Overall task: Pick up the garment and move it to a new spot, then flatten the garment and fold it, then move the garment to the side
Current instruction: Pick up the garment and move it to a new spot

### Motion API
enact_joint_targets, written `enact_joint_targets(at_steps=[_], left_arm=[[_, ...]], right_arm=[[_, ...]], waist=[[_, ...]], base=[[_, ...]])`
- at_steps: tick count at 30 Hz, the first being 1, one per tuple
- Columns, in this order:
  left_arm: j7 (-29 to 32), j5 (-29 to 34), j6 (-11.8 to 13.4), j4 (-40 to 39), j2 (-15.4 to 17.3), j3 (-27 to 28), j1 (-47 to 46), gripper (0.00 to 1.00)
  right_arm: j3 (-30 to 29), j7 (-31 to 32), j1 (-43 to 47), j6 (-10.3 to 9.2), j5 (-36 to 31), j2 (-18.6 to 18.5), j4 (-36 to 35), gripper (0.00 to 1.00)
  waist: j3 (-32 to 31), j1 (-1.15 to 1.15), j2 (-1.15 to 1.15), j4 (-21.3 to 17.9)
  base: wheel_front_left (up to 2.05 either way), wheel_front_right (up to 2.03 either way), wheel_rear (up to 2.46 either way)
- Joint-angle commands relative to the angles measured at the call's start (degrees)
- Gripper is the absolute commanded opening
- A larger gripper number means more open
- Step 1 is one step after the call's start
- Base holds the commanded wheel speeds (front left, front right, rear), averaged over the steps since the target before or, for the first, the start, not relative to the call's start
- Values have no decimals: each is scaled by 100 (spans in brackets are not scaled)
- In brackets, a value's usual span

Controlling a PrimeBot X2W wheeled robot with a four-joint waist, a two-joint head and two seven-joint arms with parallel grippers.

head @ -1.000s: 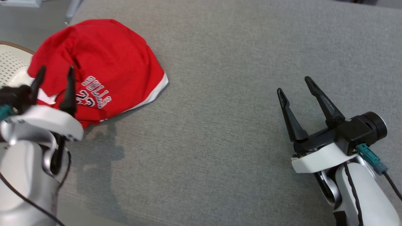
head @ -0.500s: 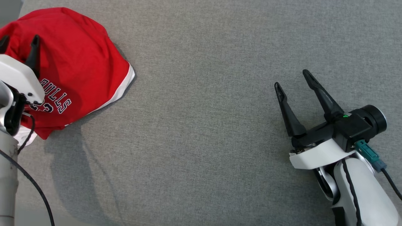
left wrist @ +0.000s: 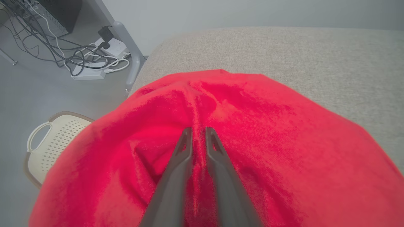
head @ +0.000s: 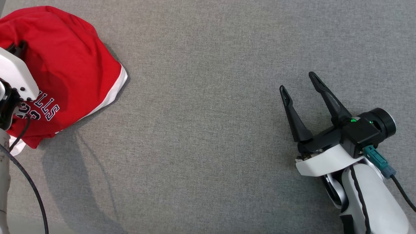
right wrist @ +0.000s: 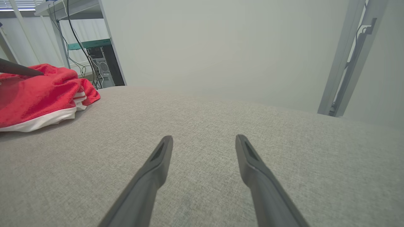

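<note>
Head view, crumpled red garment (head: pixel 74 58), white hem (head: pixel 121 76), navy lettering (head: pixel 48 110)

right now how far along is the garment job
Nothing looks finished: the garment lies bunched near the left edge of the grey surface. In hand: the left gripper pinches a ridge of its red fabric, the first pickup. The right gripper hangs open over bare surface. Left: lifting, moving, flattening, folding, setting aside.

Cream perforated basket (left wrist: pixel 58 142), tangled floor cables (left wrist: pixel 84 61)
</note>
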Motion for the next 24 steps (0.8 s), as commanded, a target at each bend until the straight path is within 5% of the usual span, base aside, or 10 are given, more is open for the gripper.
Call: enact_joint_targets(at_steps=[1,16,24], left_arm=[[19,-32,-23,54,37,-14,-101,0],[-1299,-2,415,-277,165,133,-288,0],[-1837,-48,251,-1278,-12,-22,-195,0]], right_arm=[[-5,-10,-11,-2,-13,-12,9,100],[-59,-10,127,-2,119,120,151,100],[-234,-10,276,-2,186,211,241,100]], waist=[[-8,0,0,-7],[-657,0,0,-2],[-1274,0,0,-16]], base=[[0,0,0],[0,0,0],[0,0,0]])
